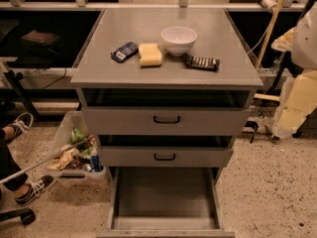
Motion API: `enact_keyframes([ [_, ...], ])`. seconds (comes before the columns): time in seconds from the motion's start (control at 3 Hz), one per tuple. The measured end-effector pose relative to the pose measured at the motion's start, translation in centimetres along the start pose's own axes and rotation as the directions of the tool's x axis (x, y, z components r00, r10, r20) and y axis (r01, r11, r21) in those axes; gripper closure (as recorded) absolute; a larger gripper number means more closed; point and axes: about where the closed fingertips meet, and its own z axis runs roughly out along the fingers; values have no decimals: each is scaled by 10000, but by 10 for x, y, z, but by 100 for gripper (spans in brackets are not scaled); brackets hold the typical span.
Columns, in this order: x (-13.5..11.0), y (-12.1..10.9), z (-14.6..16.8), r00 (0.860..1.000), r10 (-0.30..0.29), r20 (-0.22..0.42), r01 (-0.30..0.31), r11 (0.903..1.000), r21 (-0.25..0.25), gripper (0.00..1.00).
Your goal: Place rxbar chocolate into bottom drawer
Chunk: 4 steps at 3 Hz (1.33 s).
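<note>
The rxbar chocolate point(200, 62), a flat dark bar with pale lettering, lies on the grey cabinet top point(163, 76), just right of a white bowl. The bottom drawer point(166, 197) is pulled wide open towards me, and its flat grey inside holds nothing. My gripper is in view. A white and pale yellow part of my arm point(302, 73) shows at the right edge, well away from the bar.
On the cabinet top are also a white bowl point(179, 39), a yellow sponge point(149, 54) and a dark blue packet point(124, 51). The two upper drawers point(166, 119) are slightly open. A bin of rubbish point(79, 155) and a person's feet point(29, 187) are on the left.
</note>
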Motion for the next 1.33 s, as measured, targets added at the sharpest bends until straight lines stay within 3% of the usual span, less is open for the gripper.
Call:
enact_keyframes([
  [0.33,0,0,0,10000,0,0,0,10000,0,0],
  [0.67,-9,-21,13,9999,-141,-81,141,9999,-26,0],
  [1.33,-37,-107,50,9992,-237,316,231,9995,200,0],
])
